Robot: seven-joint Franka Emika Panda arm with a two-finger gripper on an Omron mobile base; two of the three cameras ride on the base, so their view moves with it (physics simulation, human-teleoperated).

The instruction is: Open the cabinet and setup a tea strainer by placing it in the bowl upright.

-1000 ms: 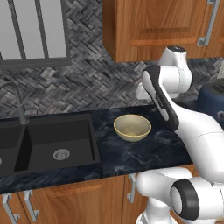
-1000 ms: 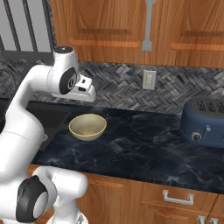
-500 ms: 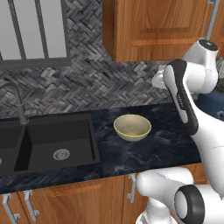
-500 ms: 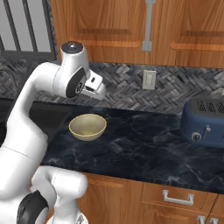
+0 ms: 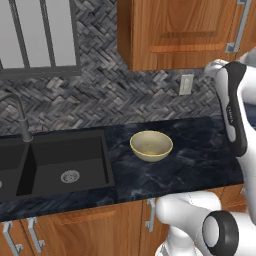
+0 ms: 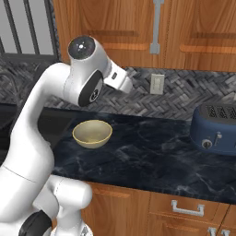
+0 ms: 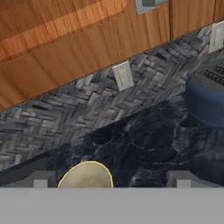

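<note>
Above the dark counter, gripper (image 7: 111,179) spread wide, holding nothing, bowl (image 7: 85,175) below it, cabinet (image 7: 65,39) shut.

Arm (image 6: 41,138): glossy white, rounded shells, dark grey joint bands and round dark end caps. Bulbous white base segment. Gripper (image 7: 111,180): two small, square grey finger tips.

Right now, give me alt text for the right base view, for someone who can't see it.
A white robot arm rises over a dark marble counter holding an empty pale yellow bowl and a blue toaster. Above, the wooden wall cabinet is closed.
</note>
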